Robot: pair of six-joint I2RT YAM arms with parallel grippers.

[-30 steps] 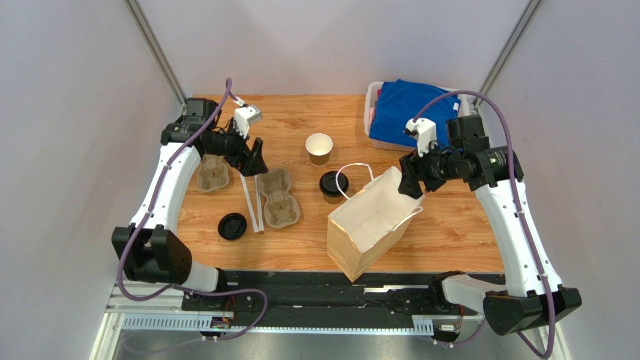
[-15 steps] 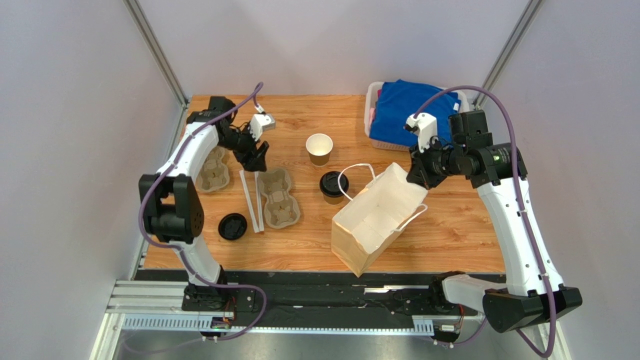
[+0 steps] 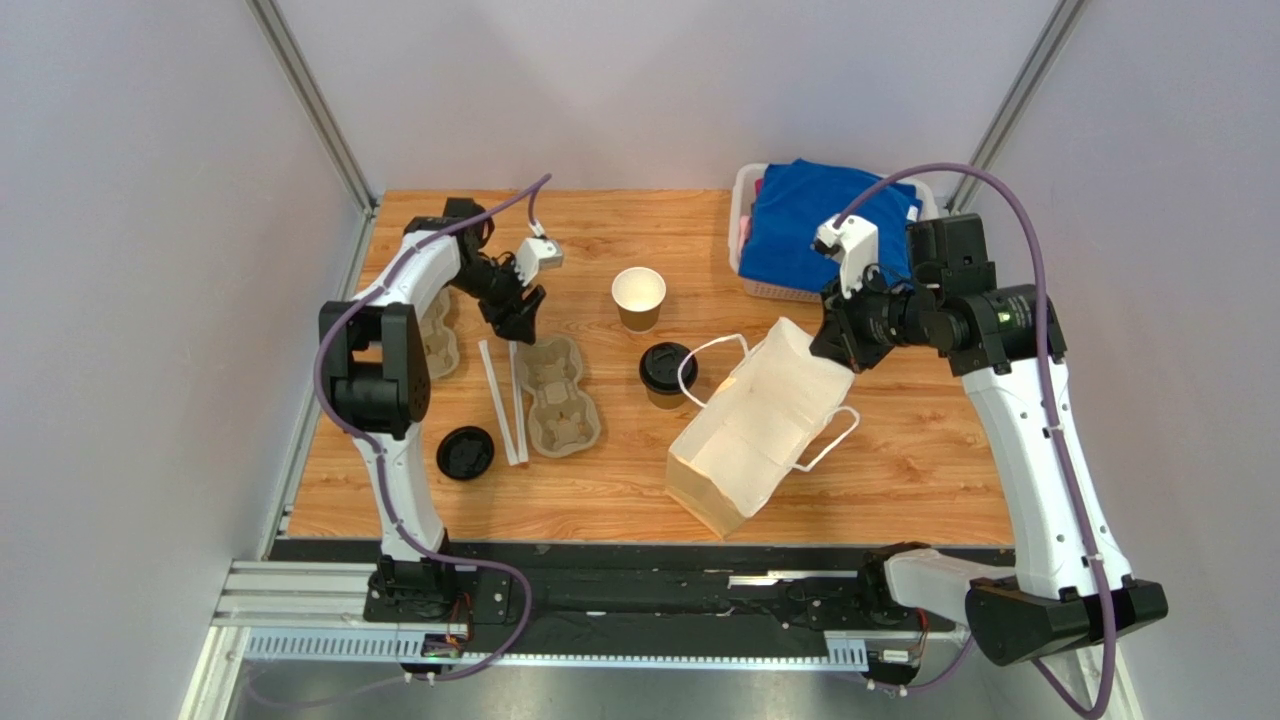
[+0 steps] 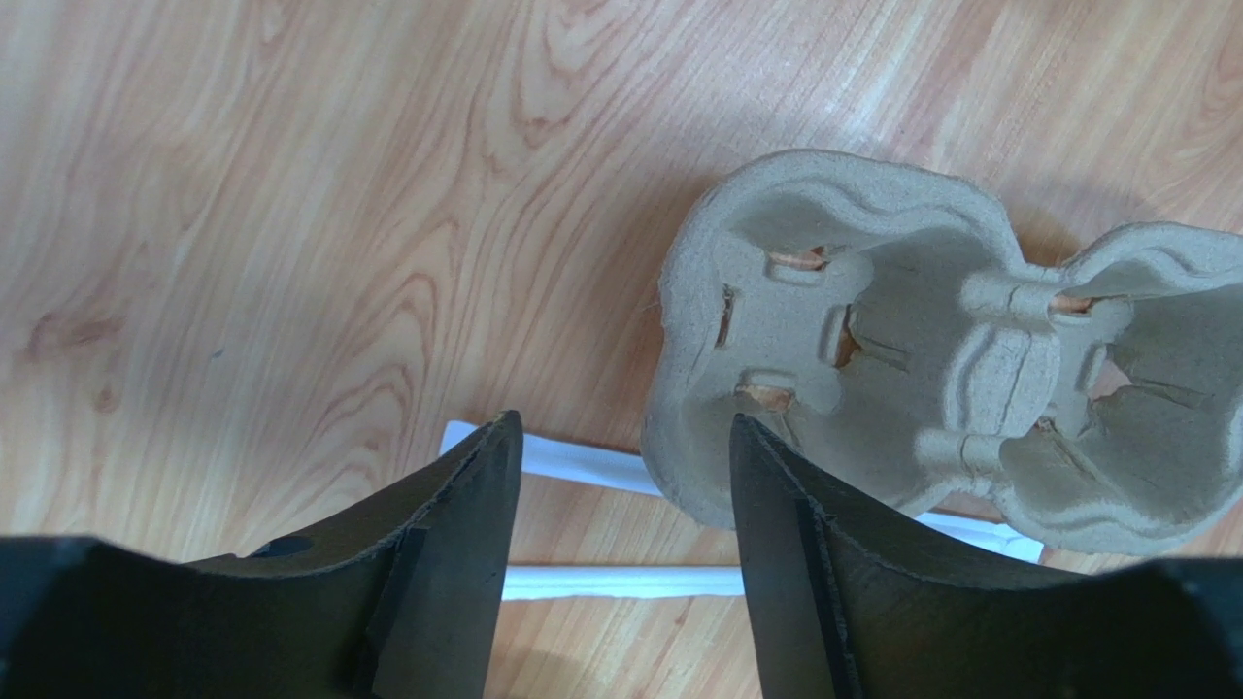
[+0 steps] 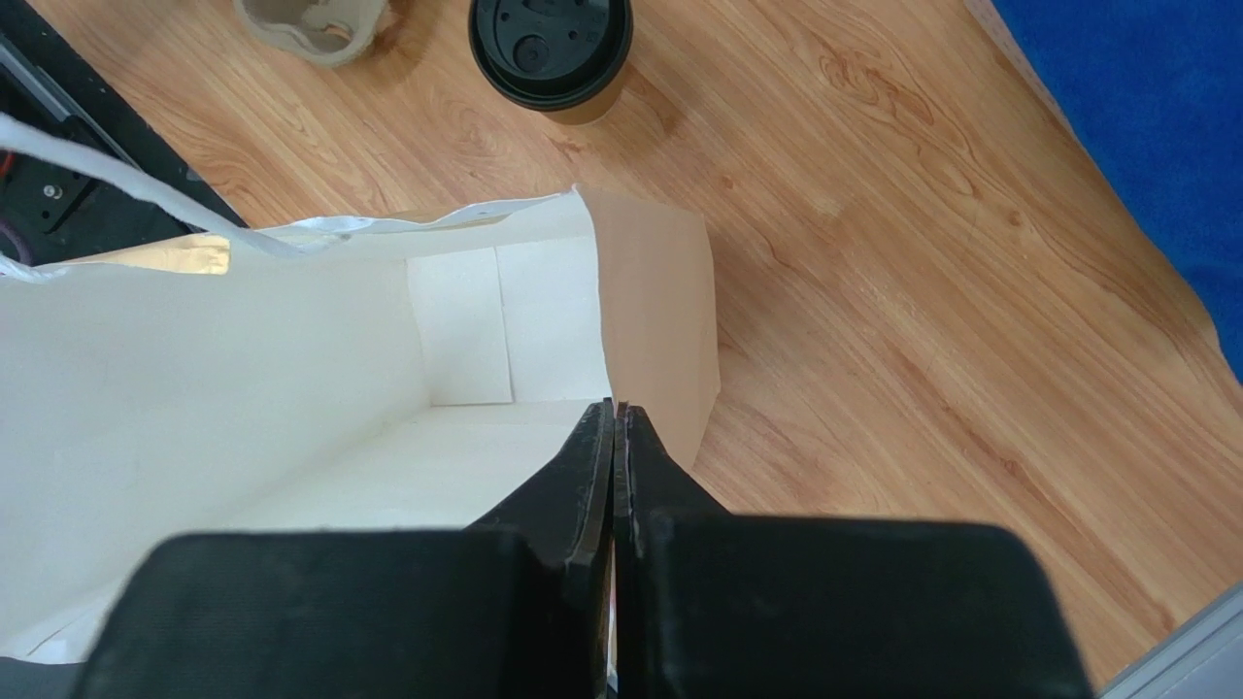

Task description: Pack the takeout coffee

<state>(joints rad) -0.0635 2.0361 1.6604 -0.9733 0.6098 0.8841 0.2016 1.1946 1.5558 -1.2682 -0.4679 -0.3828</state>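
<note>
Currently: takeout coffee (image 5: 552, 51), lid marks illegible, beside paper bag (image 3: 759, 428) mouth. R gripper (image 5: 614, 415) clamps bag rim; L gripper (image 4: 620, 437) apart.

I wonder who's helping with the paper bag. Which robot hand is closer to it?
Right. The right gripper is pinched shut on the top edge of the paper bag; the left gripper hangs open above a cardboard cup carrier, far to the bag's left.

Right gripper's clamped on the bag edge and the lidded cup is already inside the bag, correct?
Not quite. The right gripper is clamped on the bag edge, but the lidded cup stands on the table outside the bag; the right wrist view shows it.
</note>
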